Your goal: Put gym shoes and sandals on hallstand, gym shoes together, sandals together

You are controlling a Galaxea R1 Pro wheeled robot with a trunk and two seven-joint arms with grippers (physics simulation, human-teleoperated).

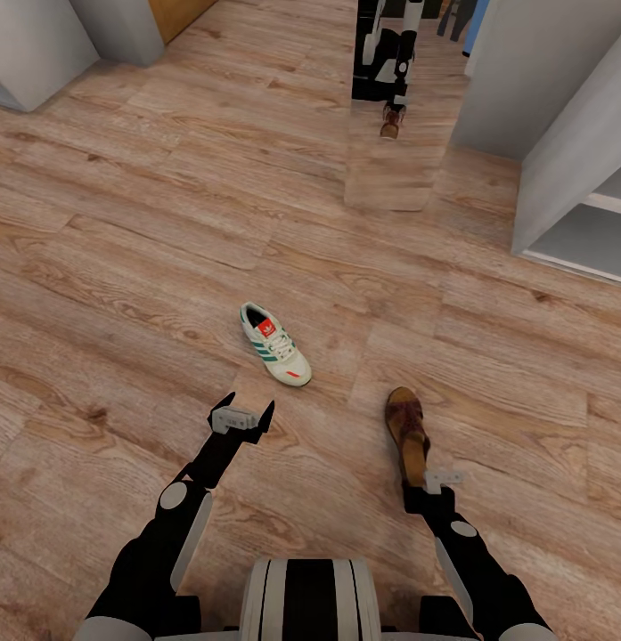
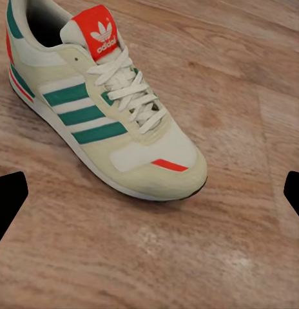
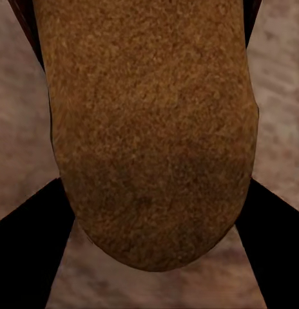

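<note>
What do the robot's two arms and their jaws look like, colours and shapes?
Both arms are glossy black with white-grey panels and a round grey joint cap near each forearm. The left gripper has a pale grey block body with two black, pointed jaws. The right gripper shows a pale grey bracket on a black wrist. In the wrist views the jaws appear as flat black wedges.

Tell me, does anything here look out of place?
Yes: a gym shoe lies on the wood floor and a brown sandal is held in the right gripper, pointing different ways, each without its mate beside it. The grey shelf unit stands off to the side.

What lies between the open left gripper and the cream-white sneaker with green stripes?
Bare wood-plank floor separates the left gripper from the sneaker, seen in head view.
</note>
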